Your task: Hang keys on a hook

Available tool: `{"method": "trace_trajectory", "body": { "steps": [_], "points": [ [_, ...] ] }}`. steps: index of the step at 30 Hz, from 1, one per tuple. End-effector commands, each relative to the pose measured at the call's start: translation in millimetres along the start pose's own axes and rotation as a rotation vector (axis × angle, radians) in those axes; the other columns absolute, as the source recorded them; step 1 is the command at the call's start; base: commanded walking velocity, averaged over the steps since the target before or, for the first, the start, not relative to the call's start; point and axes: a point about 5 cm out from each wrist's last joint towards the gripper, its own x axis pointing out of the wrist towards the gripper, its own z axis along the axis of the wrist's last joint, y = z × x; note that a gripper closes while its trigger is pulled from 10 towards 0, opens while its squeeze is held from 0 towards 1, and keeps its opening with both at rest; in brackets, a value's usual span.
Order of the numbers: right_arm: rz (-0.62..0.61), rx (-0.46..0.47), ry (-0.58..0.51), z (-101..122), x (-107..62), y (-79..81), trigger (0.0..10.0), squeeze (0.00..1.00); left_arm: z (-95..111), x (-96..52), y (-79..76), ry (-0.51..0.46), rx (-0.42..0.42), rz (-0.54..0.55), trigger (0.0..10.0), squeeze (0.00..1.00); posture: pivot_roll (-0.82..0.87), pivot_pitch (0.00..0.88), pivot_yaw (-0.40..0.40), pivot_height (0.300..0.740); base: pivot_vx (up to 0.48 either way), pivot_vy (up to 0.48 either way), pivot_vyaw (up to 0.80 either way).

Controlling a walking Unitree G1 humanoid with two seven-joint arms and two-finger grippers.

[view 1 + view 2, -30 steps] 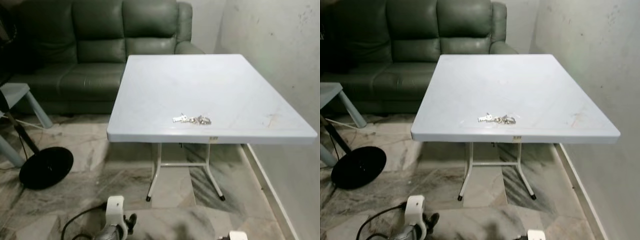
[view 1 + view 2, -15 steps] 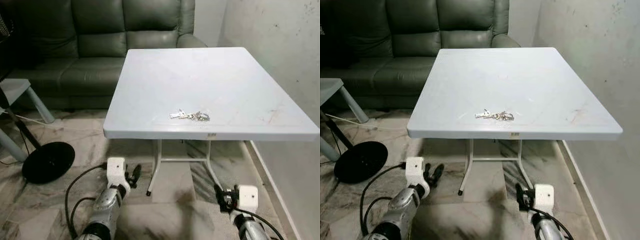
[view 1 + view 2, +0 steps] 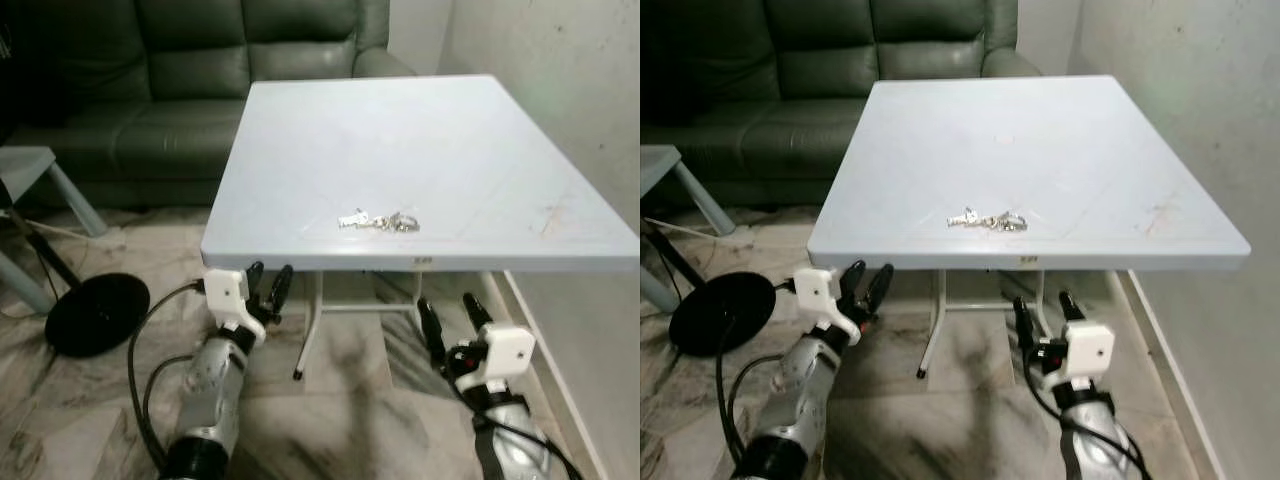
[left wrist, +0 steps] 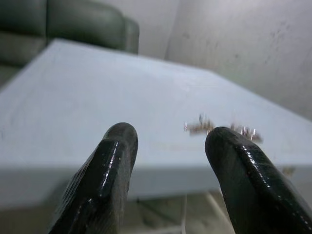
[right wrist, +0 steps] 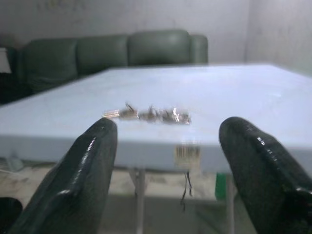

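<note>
A bunch of silver keys lies on the pale blue table, close to its front edge. In the right wrist view the keys lie flat on the tabletop, straight ahead between the two fingers. My left gripper is open, raised just above and before the table's front left corner. My right gripper is open too, held just above tabletop height before the front edge to the right of the keys. Neither gripper touches the keys. In the left wrist view the keys appear blurred beyond the fingers.
A green leather sofa stands behind the table. A bare wall runs along the table's right side. A black round fan base and a small pale stool stand at the left on the marble floor.
The camera has come closer to the table and tilted down. Both arms have risen from below the tabletop towards the table's front edge, fingers spread.
</note>
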Motion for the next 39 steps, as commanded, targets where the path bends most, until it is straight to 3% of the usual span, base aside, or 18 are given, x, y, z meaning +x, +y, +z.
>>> {"method": "trace_trajectory", "body": {
  "steps": [1, 7, 15, 17, 19, 22, 24, 30, 39],
  "points": [
    [0.020, -0.021, -0.008, 7, 0.2, 2.3, 10.0, 0.00, 6, 0.5, 0.7, -0.003, -0.002, -0.012, 10.0, 0.00, -0.02, 0.085, 0.048, 0.740, 0.000, 0.000, 0.00],
    [0.098, -0.119, -0.026, 22, 1.8, 13.1, 10.0, 0.00, 15, -2.9, -1.4, -0.028, -0.006, -0.018, 10.0, 0.00, -0.03, 0.085, 0.049, 0.740, 0.000, 0.000, 0.00],
    [0.074, -0.047, 0.000, 24, -10.5, 20.2, 10.0, 0.00, 19, -23.9, 3.3, -0.043, -0.006, 0.109, 10.0, 0.00, -0.04, 0.085, 0.056, 0.740, 0.000, 0.000, 0.00],
    [0.073, -0.041, -0.006, 26, -11.8, 22.1, 10.0, 0.00, 19, -27.0, 3.5, -0.026, -0.019, 0.137, 10.0, 0.00, -0.04, 0.086, 0.059, 0.740, 0.000, 0.000, 0.00],
    [0.061, -0.030, -0.007, 28, -11.7, 22.1, 10.0, 0.00, 16, -30.0, 11.2, 0.022, 0.029, 0.250, 10.0, 0.00, -0.04, 0.086, 0.061, 0.740, 0.000, 0.000, 0.00],
    [0.055, -0.020, -0.009, 31, -10.7, 22.5, 10.0, 0.00, 16, -30.9, 12.4, 0.041, 0.000, 0.265, 10.0, 0.00, -0.04, 0.086, 0.061, 0.740, 0.000, 0.000, 0.00],
    [0.023, 0.038, -0.012, 34, -10.6, 22.0, 10.0, 0.00, 24, -31.6, 8.9, 0.018, -0.006, 0.237, 10.0, 0.00, -0.04, 0.089, 0.059, 0.740, 0.000, 0.000, 0.00],
    [0.006, 0.034, -0.005, 36, -11.6, 21.5, 10.0, 0.00, 27, -32.1, 1.5, 0.019, 0.005, 0.173, 10.0, 0.00, -0.04, 0.087, 0.057, 0.740, 0.000, 0.000, 0.00],
    [0.026, 0.004, -0.003, 39, 1.8, 15.3, 10.0, 0.00, 22, -23.6, -8.3, 0.092, -0.024, 0.098, 10.0, 0.00, -0.02, 0.084, 0.049, 0.740, 0.000, 0.000, 0.00]
  ]
}}
